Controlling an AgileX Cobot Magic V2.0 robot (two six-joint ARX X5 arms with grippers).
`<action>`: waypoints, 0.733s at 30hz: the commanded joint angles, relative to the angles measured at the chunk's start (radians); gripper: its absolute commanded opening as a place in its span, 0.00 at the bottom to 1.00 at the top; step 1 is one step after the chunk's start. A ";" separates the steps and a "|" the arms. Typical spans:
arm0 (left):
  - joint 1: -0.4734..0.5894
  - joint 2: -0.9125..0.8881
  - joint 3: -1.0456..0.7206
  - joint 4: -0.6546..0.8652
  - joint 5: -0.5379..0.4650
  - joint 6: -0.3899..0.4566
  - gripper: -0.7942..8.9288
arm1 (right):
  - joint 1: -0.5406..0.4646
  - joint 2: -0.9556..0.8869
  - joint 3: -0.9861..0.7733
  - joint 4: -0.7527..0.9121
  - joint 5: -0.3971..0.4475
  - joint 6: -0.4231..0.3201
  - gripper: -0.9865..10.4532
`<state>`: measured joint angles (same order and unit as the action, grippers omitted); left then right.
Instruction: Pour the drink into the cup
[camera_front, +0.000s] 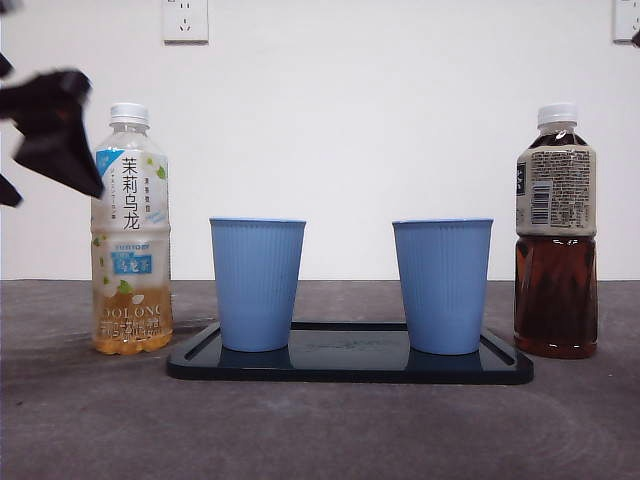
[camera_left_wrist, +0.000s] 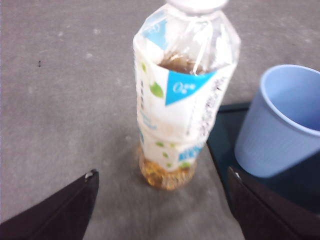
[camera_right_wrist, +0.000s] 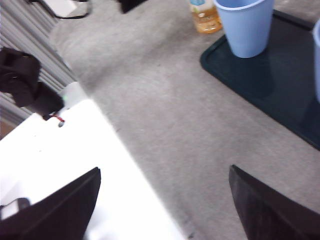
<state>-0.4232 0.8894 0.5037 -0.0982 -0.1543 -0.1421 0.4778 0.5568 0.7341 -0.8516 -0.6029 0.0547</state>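
A capped jasmine oolong bottle, holding a little amber tea at its base, stands upright just beside the tray's edge, near the left of two upright, ribbed blue cups.

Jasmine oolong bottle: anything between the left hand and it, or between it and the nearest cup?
Nothing visible. The left hand is open, with bare table between it and the jasmine oolong bottle. The nearest blue cup stands on the black tray right beside the bottle, with only a clear gap between.
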 joint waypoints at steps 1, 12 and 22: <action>-0.015 -0.077 0.030 -0.096 0.034 -0.021 0.50 | 0.007 0.003 0.013 0.008 0.012 -0.011 0.43; -0.024 -0.332 0.129 -0.421 0.324 -0.088 0.49 | 0.007 0.003 0.013 0.010 0.186 -0.010 0.43; -0.024 -0.396 0.163 -0.494 0.342 -0.088 0.49 | 0.007 0.003 0.013 0.010 0.346 0.004 0.43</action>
<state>-0.4419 0.4896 0.6518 -0.6010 0.1833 -0.2245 0.4778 0.5568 0.7341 -0.8494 -0.2607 0.0536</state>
